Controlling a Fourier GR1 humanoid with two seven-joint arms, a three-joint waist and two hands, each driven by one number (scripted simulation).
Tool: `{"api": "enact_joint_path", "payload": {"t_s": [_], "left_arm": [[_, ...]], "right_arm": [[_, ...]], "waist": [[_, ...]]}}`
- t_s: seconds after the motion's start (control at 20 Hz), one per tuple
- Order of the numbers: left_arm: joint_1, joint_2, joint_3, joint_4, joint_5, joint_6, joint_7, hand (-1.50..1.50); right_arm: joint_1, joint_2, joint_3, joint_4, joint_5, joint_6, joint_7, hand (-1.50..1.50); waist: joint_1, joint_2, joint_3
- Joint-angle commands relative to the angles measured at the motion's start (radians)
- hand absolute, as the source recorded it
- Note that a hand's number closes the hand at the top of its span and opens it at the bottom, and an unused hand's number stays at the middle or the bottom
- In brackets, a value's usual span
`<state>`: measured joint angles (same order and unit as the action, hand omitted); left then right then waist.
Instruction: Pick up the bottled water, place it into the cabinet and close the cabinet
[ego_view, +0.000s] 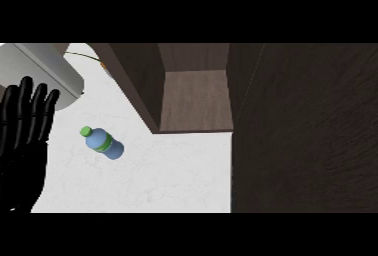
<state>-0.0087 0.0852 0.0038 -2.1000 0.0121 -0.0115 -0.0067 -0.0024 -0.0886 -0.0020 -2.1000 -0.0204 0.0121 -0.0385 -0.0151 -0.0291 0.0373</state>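
A blue water bottle with a green cap and green band stands on the white counter, left of centre. The dark wooden cabinet is open at the top middle, and its shelf is bare. Its open door fills the right side of the view. My left hand shows at the left edge with straight fingers pointing up, resting a little to the left of the bottle and not touching it. The right hand is out of sight.
A large grey cylindrical appliance stands at the top left, just behind my left hand. A thin yellow-green item lies behind it near the cabinet's left wall. White counter stretches below and right of the bottle.
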Motion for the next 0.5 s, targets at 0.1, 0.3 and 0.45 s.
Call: {"api": "enact_joint_path", "payload": {"t_s": [0.1, 0.3, 0.45], "left_arm": [[0.015, 0.061, 0.074, -0.038, 0.115, -0.085, 0.004, -1.5], [-0.022, 0.033, 0.193, 0.114, 0.296, -0.053, 0.113, -1.5], [-0.041, 0.077, 0.252, 0.078, 0.393, -0.053, 0.215, -1.5]], "right_arm": [[0.077, -0.014, -0.004, -0.113, -0.031, 0.024, 0.045, -1.5], [0.141, -0.001, 0.138, -0.081, -0.101, 0.134, 0.06, -1.5], [0.194, 0.002, 0.186, -0.212, -0.111, 0.123, 0.151, -1.5]], "waist": [[0.013, 0.027, -0.038], [0.02, 0.029, -0.038], [0.012, 0.024, -0.038]]}}
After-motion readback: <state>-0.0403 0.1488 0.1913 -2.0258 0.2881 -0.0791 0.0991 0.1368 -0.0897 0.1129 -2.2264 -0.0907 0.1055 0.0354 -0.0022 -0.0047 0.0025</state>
